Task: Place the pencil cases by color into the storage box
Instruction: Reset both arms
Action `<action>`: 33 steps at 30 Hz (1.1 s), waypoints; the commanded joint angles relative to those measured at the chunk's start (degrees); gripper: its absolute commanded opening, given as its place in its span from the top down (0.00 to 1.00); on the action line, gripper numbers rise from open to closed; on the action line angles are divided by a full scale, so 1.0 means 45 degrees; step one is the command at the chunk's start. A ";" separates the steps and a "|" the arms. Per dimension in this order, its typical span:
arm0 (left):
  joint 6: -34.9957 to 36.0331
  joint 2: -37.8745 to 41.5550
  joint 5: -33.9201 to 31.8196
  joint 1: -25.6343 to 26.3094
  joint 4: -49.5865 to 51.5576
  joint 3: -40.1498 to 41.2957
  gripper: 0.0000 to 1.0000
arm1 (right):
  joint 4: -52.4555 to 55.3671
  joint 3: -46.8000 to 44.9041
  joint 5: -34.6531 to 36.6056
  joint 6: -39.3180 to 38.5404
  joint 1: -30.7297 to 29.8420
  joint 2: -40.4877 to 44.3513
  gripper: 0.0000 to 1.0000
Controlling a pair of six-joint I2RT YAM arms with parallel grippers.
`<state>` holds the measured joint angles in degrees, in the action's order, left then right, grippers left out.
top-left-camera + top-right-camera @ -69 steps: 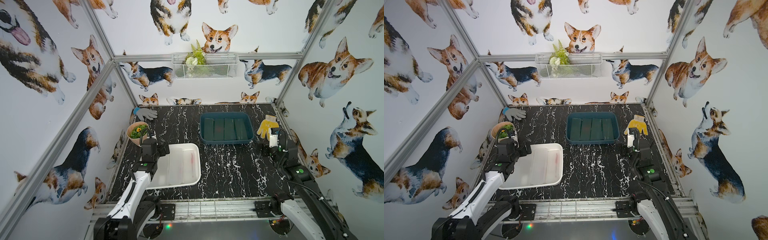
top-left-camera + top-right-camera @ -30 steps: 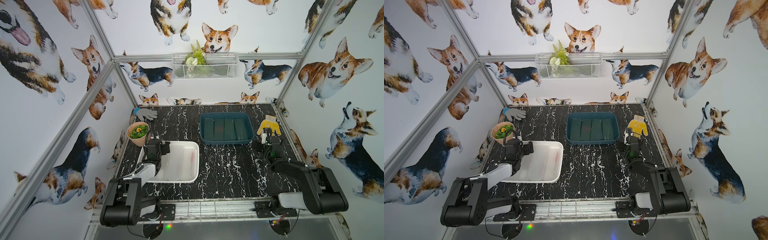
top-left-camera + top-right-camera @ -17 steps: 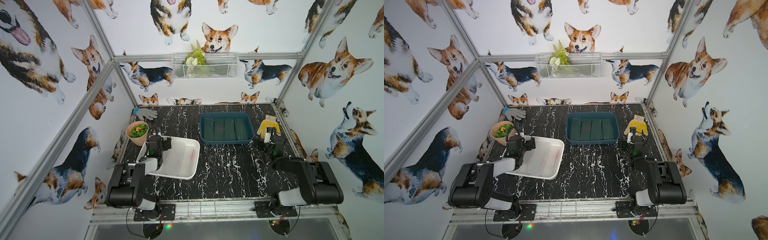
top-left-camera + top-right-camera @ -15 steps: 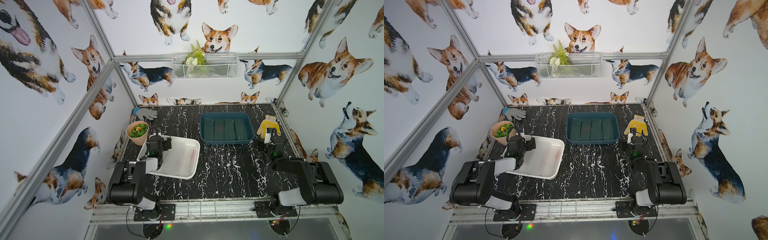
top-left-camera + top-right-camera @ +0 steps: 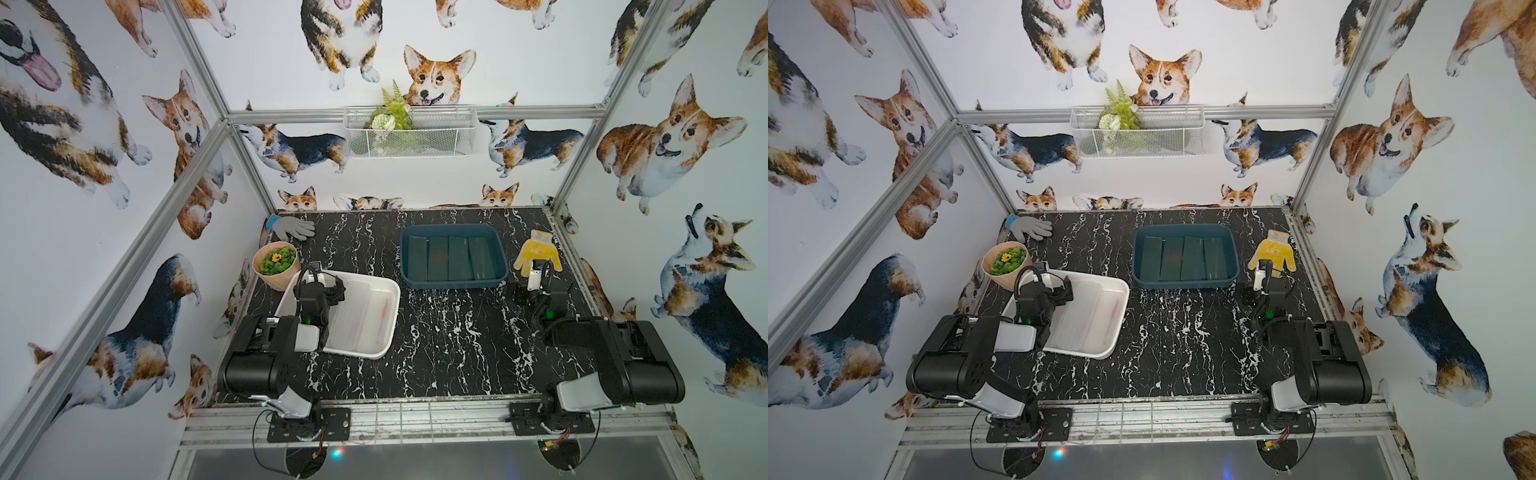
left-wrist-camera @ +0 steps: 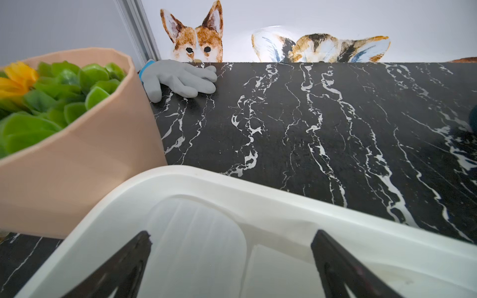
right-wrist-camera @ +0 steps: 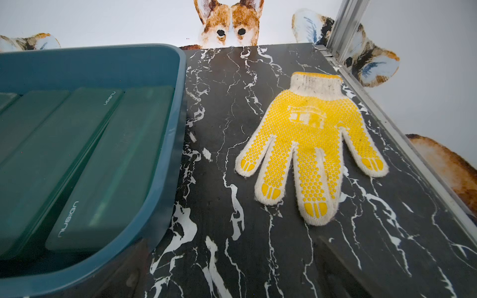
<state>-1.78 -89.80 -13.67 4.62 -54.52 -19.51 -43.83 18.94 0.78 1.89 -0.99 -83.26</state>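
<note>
As no pencil case lies loose on the worktop (image 5: pixel 436 332) in both top views, the sort is judged complete or nearly so. Dark green cases (image 5: pixel 449 257) sit side by side in the teal storage box (image 5: pixel 453 285), four showing on top; whether more lie beneath cannot be told. Frosted white cases (image 5: pixel 353 316) lie in the white storage box (image 5: pixel 361 353); their count is unclear because they blend with the box and the left arm covers part of it. Colours are not mixed in either box.

Left hand (image 6: pixel 231 234): fingers spread wide, holding nothing, poised over the 12 o'clock end of the white box. One white case lies directly under it, the others towards its 3 o'clock.

Right hand (image 5: pixel 1264 270): wide open and empty, low over bare worktop. The green cases lie in the teal box just beside it at 9 to 10 o'clock; a yellow glove (image 7: pixel 309 144) lies at its 12 o'clock.
</note>
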 commanded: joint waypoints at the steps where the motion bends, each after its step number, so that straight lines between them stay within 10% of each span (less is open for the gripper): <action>1: -0.0014 -0.0028 -0.0423 -0.0029 -0.0477 -0.0091 0.00 | -0.1148 -0.0184 0.0097 0.0175 0.0006 0.0004 0.00; 33: 0.0221 -0.0172 -0.0380 0.0145 0.0486 -0.0683 0.00 | -0.1021 -0.0077 0.0100 0.0166 0.0006 -0.0072 0.00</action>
<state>-1.54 -90.24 -15.11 5.13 -53.06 -21.67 -45.74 18.39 1.32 2.09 -0.97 -83.55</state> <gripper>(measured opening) 0.998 0.998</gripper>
